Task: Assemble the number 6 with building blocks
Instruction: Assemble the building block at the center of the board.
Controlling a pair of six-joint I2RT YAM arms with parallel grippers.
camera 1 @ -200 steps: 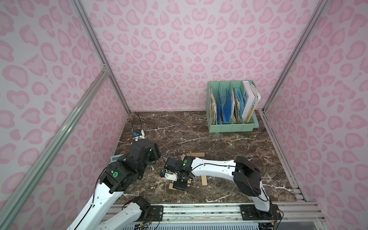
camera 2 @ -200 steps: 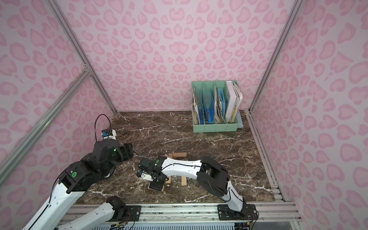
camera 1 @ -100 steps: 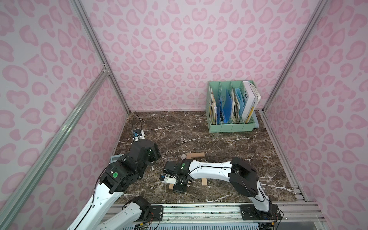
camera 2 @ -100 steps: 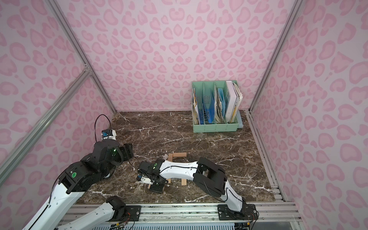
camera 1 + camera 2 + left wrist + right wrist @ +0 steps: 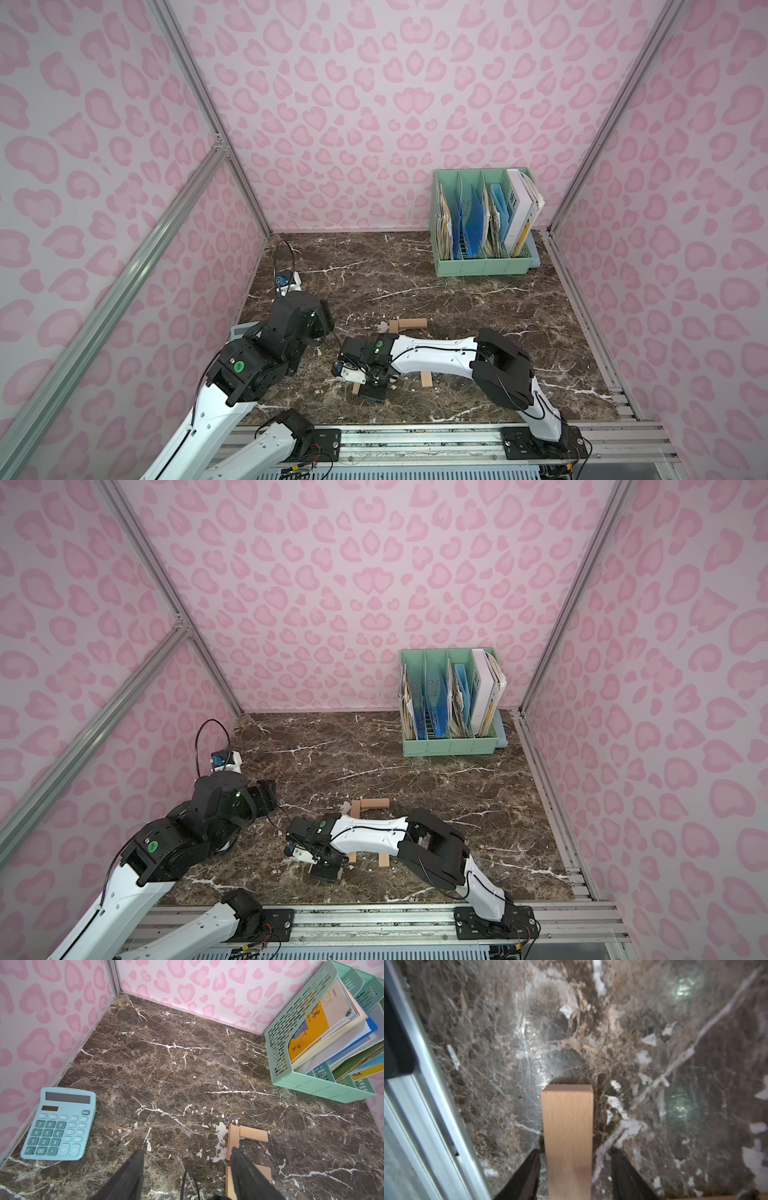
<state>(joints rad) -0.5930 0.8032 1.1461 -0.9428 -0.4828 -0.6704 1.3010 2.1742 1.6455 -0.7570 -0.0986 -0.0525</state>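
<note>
The right tool (image 5: 575,1150) sat low over the desk (image 5: 457,299). Its jaws were spread to either side of one building block (image 5: 568,1126) that lay flat, with a gap showing on one side. The left tool (image 5: 187,1149) hung above the desk, spread wide and empty. Near the middle of the desk, two blocks (image 5: 233,1138) met at a right angle, a corner of the partial number 6 (image 5: 409,323). Another block (image 5: 426,379) lay partly hidden under the right arm (image 5: 436,353).

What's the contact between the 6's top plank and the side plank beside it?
Touching. Left wrist view: top plank butts side plank; no gap shows between.
</note>
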